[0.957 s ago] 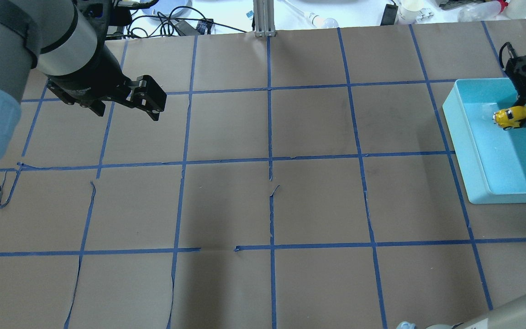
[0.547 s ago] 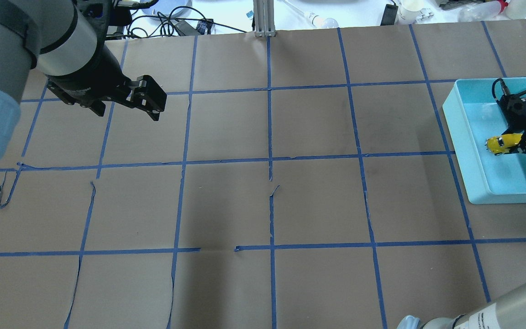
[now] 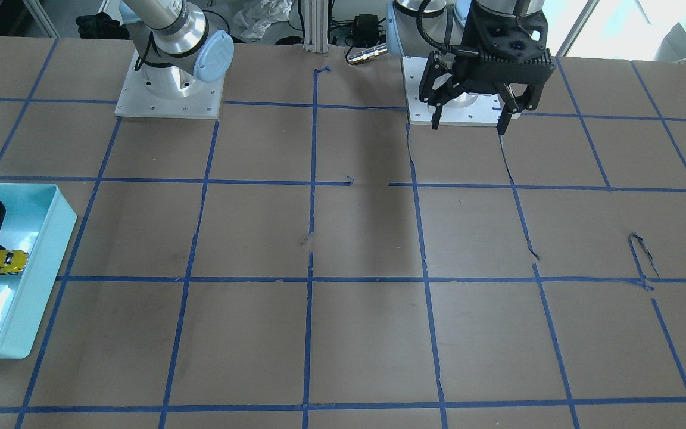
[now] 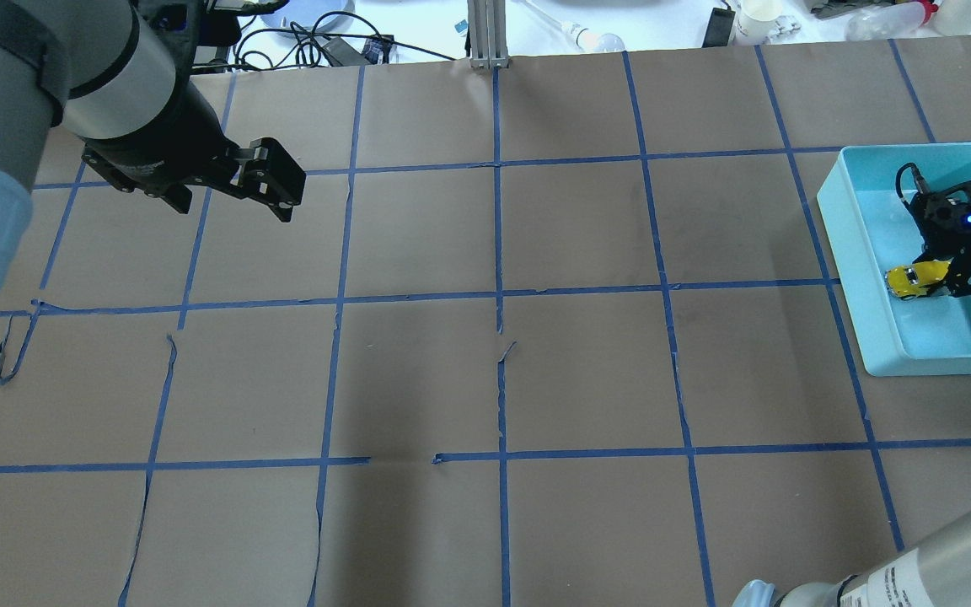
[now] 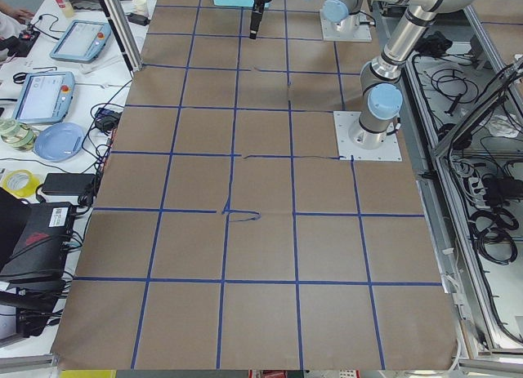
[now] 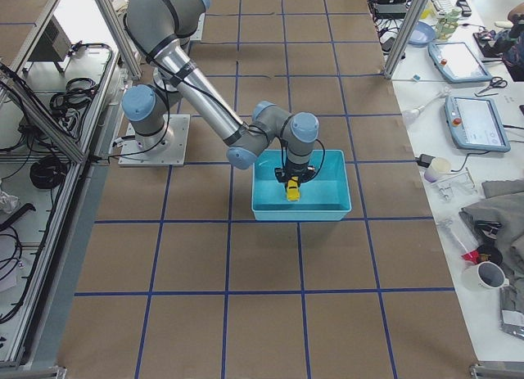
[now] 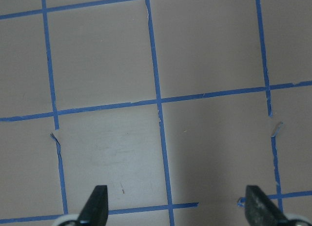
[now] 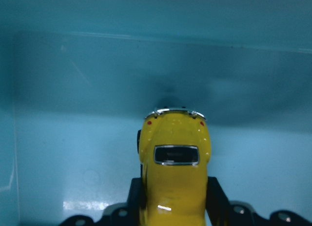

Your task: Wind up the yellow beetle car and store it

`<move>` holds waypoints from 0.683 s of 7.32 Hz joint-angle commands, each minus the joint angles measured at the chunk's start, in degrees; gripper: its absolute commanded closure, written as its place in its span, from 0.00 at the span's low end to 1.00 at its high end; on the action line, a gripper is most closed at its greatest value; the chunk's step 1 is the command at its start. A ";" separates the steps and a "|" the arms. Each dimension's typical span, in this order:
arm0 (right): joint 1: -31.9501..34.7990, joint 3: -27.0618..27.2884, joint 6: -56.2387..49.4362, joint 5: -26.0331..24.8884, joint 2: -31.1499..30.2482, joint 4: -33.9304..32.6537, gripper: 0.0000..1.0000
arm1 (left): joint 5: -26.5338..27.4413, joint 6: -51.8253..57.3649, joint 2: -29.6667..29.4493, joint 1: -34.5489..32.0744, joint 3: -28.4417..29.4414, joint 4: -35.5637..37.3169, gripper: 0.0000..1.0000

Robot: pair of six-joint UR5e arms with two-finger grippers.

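Observation:
The yellow beetle car [image 4: 914, 279] is gripped between my right gripper's [image 4: 930, 281] fingers inside the light blue bin [image 4: 833, 221] at the table's right side. The right wrist view shows the car [image 8: 175, 172] from above, held between both fingers [image 8: 217, 196] with the bin floor ahead. I cannot tell whether the car touches the floor. It also shows in the front-facing view [image 3: 5, 260] and the right side view [image 6: 291, 190]. My left gripper [image 4: 287, 190] hangs open and empty over the left half of the table, its fingers [image 7: 95, 206] wide apart.
The table is brown paper with a blue tape grid [image 4: 498, 295]; some tape strips are peeling [image 4: 9, 354]. Cables, cups and bottles lie beyond the far edge [image 4: 738, 21]. The arm bases [image 3: 167, 89] stand at the robot side.
My right gripper has carried the car from the bin's far part toward its middle and left wall, lower in the bin. The left arm has barely moved.

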 commanded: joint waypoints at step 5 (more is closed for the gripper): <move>0.96 -2.19 7.16 0.03 -5.94 1.60 0.00 | 0.10 0.35 0.11 0.00 0.07 -0.09 0.00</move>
